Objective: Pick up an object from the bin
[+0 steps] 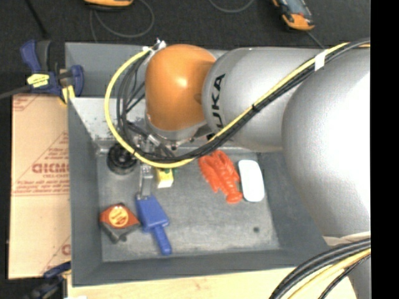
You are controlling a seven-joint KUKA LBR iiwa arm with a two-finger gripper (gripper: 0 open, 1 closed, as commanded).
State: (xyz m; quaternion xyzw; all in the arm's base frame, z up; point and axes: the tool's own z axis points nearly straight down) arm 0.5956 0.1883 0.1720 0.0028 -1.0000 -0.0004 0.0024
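My gripper (146, 184) reaches down from under the arm's wrist in the left half of the bin. Its tip is just above the top end of a blue plastic tool (154, 222) that lies slanted on the bin floor, and I cannot tell whether they touch. A small yellow and white block (166, 178) lies right beside the gripper on its right. An orange and black tape measure (116, 219) sits to the left of the blue tool. A black round knob (118, 159) lies up and to the left of the gripper.
A red-orange ridged plastic toy (220, 175) and a white oval piece (252, 180) lie side by side in the right half of the bin. The arm with its orange cover and cables hides the bin's back part. Bare floor runs along the front right.
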